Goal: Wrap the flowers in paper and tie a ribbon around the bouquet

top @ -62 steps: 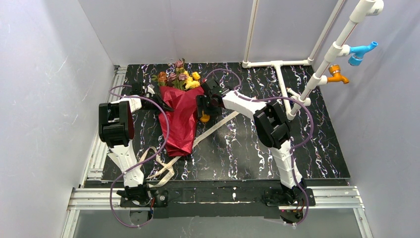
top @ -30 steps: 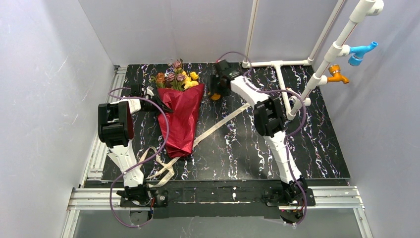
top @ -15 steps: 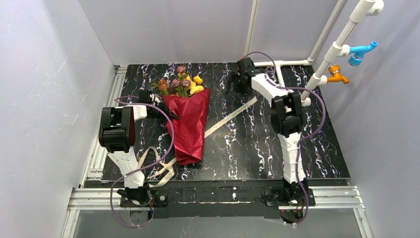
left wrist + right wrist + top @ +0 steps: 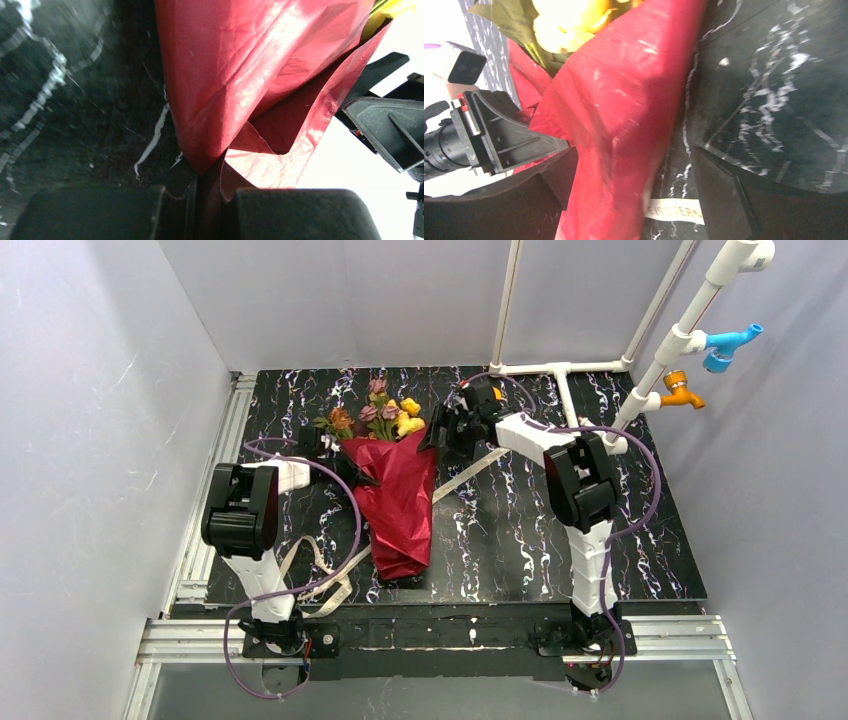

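The bouquet (image 4: 402, 502) lies on the black marbled tabletop (image 4: 520, 540). The flowers (image 4: 385, 418), yellow, orange and pink, stick out of the bouquet's wide end, and the dark red paper (image 4: 408, 525) wraps round their stems in a crinkled cone that narrows to the bouquet's tip. The left fingers (image 4: 352, 468) are at the bouquet's left edge, near its wide end. They are pressed tight together on a fold of the paper, and the wrist view shows the red sheet pinched between them. The right fingers (image 4: 443, 438) are at the bouquet's right side, just below the blooms, and are spread wide. In their wrist view the red cone lies in the gap between them, but they have hold of nothing that I can see. The ribbon (image 4: 468, 470) lies flat on the tabletop, running away from the bouquet's right side. It also curls in loose loops to the left of the bouquet's tip. It is not tied round the bouquet.
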You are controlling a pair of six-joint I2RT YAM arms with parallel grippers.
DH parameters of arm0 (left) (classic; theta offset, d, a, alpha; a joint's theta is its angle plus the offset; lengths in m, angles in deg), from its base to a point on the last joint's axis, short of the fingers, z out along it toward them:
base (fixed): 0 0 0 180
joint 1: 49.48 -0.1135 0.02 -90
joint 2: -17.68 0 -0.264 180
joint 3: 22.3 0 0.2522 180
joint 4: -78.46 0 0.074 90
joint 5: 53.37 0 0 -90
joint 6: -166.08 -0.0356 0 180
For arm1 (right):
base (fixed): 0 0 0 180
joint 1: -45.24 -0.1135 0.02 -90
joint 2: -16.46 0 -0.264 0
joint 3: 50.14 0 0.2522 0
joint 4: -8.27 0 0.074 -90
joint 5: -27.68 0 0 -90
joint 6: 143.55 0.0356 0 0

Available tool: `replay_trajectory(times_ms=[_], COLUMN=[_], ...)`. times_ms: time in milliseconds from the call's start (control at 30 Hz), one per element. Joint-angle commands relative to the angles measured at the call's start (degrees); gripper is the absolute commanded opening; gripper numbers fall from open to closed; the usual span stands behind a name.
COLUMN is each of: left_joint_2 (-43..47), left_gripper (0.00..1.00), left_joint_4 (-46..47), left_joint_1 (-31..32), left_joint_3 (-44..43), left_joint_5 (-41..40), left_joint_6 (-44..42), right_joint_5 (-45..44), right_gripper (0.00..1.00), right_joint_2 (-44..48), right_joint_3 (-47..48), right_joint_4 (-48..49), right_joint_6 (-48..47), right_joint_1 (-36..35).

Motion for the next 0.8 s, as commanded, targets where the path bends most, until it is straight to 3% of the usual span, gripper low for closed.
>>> replay_trajectory(times_ms=[0, 400, 567, 767], left_joint_2=[6.1, 19.0, 24.0, 24.5], left_gripper=[0.00, 0.00, 0.00, 0.00], left_joint_4=[-0.1, 0.1, -3.3, -1.9], left_joint_1=[3.1, 11.3, 13.5, 13.9], left_joint_3=[3.6, 14.2, 18.7, 22.3], left_joint_5=[-1.0, -13.2, -21.8, -27.7], left_joint_6=[4.6, 9.9, 11.8, 15.3], right_joint_5=[4.9, 12.1, 12.4, 5.2], right_gripper=[0.90, 0.74, 0.75, 0.86], right_joint_2=[0.4, -0.9, -5.0, -9.2], right_joint_3=[-1.7, -2.9, 2.4, 12.0], right_joint_4=[4.0, 6.6, 0.4, -9.7], right_joint_6=[2.1, -0.3, -6.1, -14.0], right_joint_1=[-1.6, -2.9, -3.2, -3.1])
